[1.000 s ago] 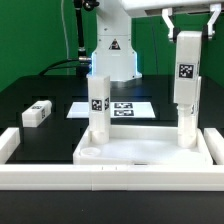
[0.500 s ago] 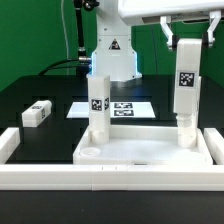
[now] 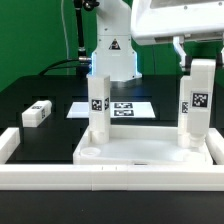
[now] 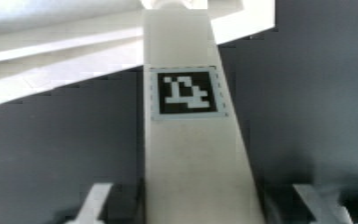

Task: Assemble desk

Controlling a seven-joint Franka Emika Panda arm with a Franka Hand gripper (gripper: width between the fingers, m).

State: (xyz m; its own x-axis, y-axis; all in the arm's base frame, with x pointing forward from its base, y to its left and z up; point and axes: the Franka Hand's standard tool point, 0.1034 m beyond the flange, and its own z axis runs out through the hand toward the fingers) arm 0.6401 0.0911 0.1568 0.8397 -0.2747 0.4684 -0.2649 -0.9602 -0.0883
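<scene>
Tabletop panel (image 3: 140, 152) lies flat, rim up, against the border wall (image 3: 100, 178); we judge the wall braces it. 2 legs stand upright at its far corners. The standing leg (image 3: 97, 105), on the exterior view's left, is free. The held leg (image 3: 196, 105) is pinched near its top by the pincer (image 4: 202, 192), likely to seat it. The loose leg (image 3: 37, 112) lies well apart. We can't tell if the held leg is seated. All 4 legs in view. The wrist view is blurred.
</scene>
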